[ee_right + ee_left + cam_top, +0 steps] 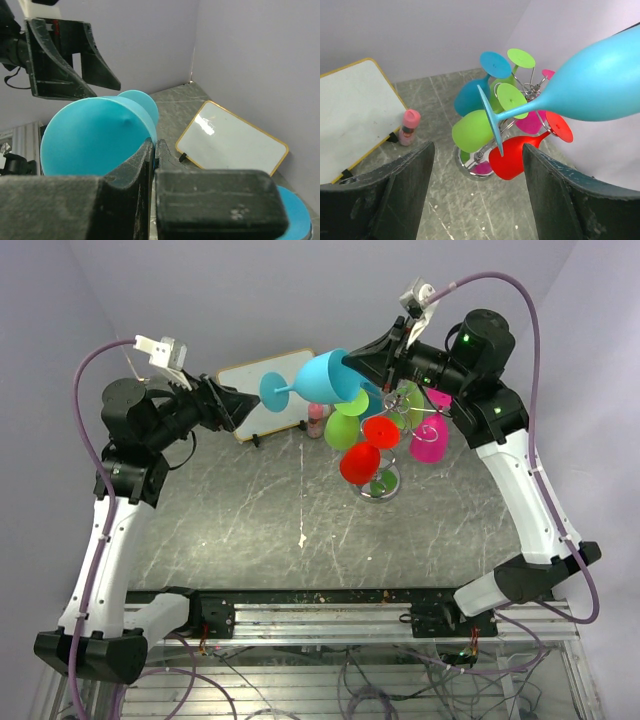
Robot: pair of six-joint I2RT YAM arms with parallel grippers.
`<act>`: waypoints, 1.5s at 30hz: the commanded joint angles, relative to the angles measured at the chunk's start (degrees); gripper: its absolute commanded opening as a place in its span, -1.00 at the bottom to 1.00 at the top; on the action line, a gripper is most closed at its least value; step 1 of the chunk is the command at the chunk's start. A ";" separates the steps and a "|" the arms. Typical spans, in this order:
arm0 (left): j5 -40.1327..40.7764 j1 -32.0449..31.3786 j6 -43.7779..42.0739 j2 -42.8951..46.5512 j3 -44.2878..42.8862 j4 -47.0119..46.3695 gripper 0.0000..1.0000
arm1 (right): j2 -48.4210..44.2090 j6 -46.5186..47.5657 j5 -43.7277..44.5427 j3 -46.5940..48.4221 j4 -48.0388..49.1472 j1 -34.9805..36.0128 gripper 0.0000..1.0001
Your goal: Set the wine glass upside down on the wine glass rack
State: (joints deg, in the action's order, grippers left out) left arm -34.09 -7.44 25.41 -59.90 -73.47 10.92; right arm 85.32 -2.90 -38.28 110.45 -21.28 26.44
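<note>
A light blue wine glass lies on its side in the air, its foot pointing left. My right gripper is shut on its rim, one finger inside the bowl and one outside. My left gripper stands open just left of the foot and holds nothing. In the left wrist view the foot sits ahead of the open fingers. The wine glass rack, silver wire on a round shiny base, stands below and right of the glass. Several green, red, pink and blue glasses hang on it.
A white board with a yellow frame leans at the back, left of the rack. A small pink bottle stands between board and rack. White walls close in behind and on both sides. The grey marbled tabletop stretches toward the arm bases.
</note>
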 commanded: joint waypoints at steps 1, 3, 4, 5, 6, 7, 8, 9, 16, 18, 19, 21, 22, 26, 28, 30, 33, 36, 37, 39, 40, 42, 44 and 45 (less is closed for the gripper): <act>-2.77 -0.45 5.35 -1.37 0.71 -4.19 0.60 | 0.81 0.92 -0.18 0.35 1.06 1.09 -1.00; -2.72 -1.28 5.53 -1.98 0.69 -3.69 0.59 | 1.03 0.87 -0.14 0.38 1.23 1.32 -1.00; -2.51 -1.79 5.53 -2.18 0.93 -3.63 0.57 | 1.07 0.87 -0.19 0.31 1.19 1.40 -1.00; -2.04 -2.13 5.61 -2.23 1.23 -3.63 0.54 | 1.02 0.94 -0.18 0.22 1.16 1.47 -1.00; -1.71 -2.40 5.68 -2.36 1.57 -3.77 0.50 | 0.98 0.96 -0.20 0.08 1.23 1.51 -1.00; -1.53 -2.54 5.66 -2.41 1.77 -3.87 0.45 | 0.92 1.04 -0.17 -0.05 1.31 1.53 -1.00; -1.39 -2.64 5.62 -2.54 1.90 -3.74 0.40 | 0.84 1.09 -0.19 -0.25 1.36 1.59 -1.00; -1.46 -2.78 5.62 -2.69 2.07 -3.84 0.34 | 0.75 1.18 -0.16 -0.51 1.41 1.60 -1.00; -2.94 -3.49 7.14 -4.09 2.80 -5.15 -0.03 | -0.01 1.14 -0.69 -1.99 2.20 1.60 -1.00; -3.23 -3.58 7.53 -4.36 2.81 -5.50 -0.09 | -0.07 1.06 -0.79 -2.28 2.29 1.60 -1.00; -3.36 -3.63 7.66 -4.52 2.81 -5.71 -0.12 | -0.06 1.05 -0.90 -2.33 2.34 1.60 -1.00; -3.71 -3.65 8.00 -4.76 2.94 -5.88 -0.17 | -0.17 1.01 -1.15 -2.52 2.46 1.60 -1.00; -3.85 -3.70 8.17 -4.91 2.98 -5.98 -0.18 | -0.16 0.97 -1.19 -2.60 2.52 1.60 -1.00; -4.14 -3.85 8.69 -5.15 3.45 -6.56 -0.20 | -0.25 1.01 -1.40 -3.11 2.80 1.60 -1.00; -4.25 -3.89 8.97 -5.23 3.79 -6.94 -0.21 | -0.27 1.05 -1.51 -3.29 2.91 1.60 -1.00; -4.58 -3.98 9.42 -5.24 4.22 -7.46 -0.26 | -0.26 1.13 -1.45 -3.40 2.91 1.56 -1.00; -4.93 -3.98 9.91 -5.10 4.77 -8.07 -0.38 | -0.24 1.29 -1.39 -3.60 3.00 1.60 -1.00; -5.11 -3.98 10.39 -4.76 5.38 -8.70 -0.60 | -0.41 1.77 -1.20 -4.05 3.15 1.60 -1.00; -5.11 -3.98 10.56 -4.60 5.50 -8.87 -0.69 | -0.50 2.02 -1.14 -4.36 3.28 1.59 -1.00; -4.95 -3.98 10.93 -4.15 5.97 -9.18 -0.85 | -0.76 2.51 -0.94 -5.08 3.35 1.59 -1.00; -4.75 -3.98 10.91 -3.65 6.24 -9.44 -0.86 | -0.91 2.80 -0.79 -5.35 3.37 1.60 -1.00; -4.23 -3.91 10.76 -2.87 6.79 -9.61 -0.86 | -1.40 3.82 -0.77 -5.87 3.08 1.60 -0.98; -3.95 -3.74 10.56 -2.27 7.00 -9.48 -0.86 | -1.95 4.91 -0.66 -6.22 2.61 1.60 -0.85; -3.74 -3.61 10.52 -1.90 6.98 -9.20 -0.86 | -2.30 5.59 -0.62 -6.41 2.23 1.60 -0.77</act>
State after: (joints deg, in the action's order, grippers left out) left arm -36.36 -11.00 36.51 -64.36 -66.76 3.92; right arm 85.21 0.05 -39.51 104.66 -20.08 27.77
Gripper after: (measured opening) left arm 0.090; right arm 0.063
